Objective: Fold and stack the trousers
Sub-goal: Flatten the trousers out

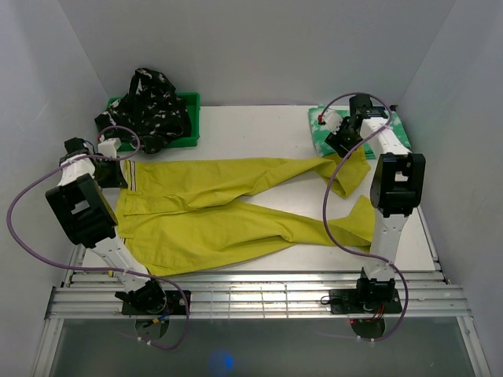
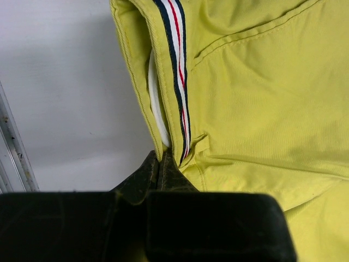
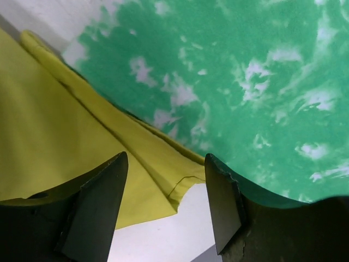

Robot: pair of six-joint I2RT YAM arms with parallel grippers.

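Mustard trousers (image 1: 204, 228) flat, waistband at left edge; bare table (image 1: 251, 133) beyond. Left gripper (image 2: 163, 159) pinches waistband; right gripper (image 3: 166, 161), fingers apart, hovers over hem beside green-mottled pair (image 3: 262, 82).

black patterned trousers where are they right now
The black trousers lie heaped on the green bin at the far left of the top view, beyond the yellow trousers.

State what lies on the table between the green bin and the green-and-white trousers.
Nothing: in the top view, only bare table separates the green bin from the green-and-white trousers; the mustard-yellow trousers lie on the near side.
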